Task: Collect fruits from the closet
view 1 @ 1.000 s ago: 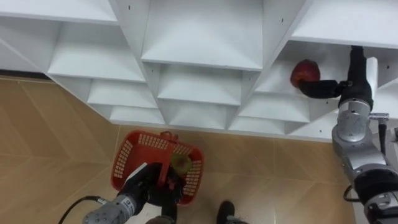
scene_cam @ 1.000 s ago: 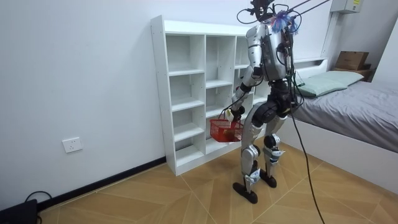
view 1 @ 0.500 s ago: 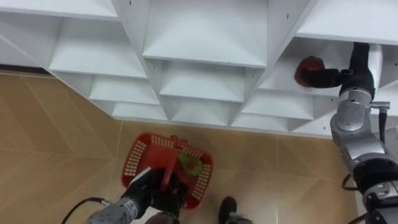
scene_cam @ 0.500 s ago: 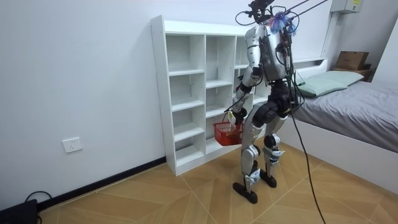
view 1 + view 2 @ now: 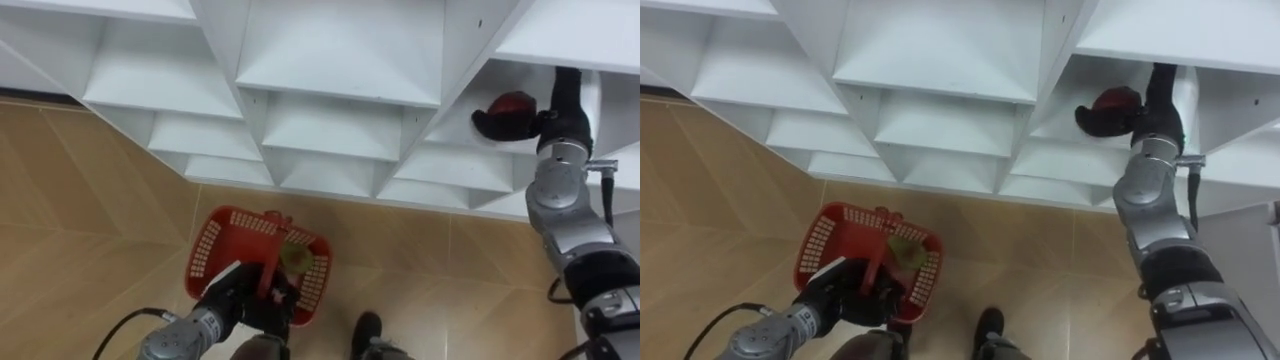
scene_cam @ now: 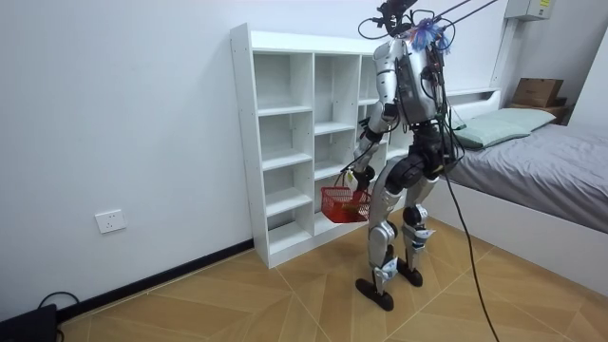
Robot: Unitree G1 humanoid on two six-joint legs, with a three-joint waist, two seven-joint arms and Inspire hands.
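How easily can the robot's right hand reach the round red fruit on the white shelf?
Probably yes: the right hand is inside the open white shelf compartment, fingers open beside the round red fruit, nothing blocking. The left hand grips a red plastic basket.

Bot's standing upright. Right arm is stretched up and forward, right hand (image 5: 495, 125) open beside a red fruit (image 5: 512, 104). Left arm hangs low by the hip, left hand (image 5: 232, 295) clenched on the basket handle (image 5: 270, 272).
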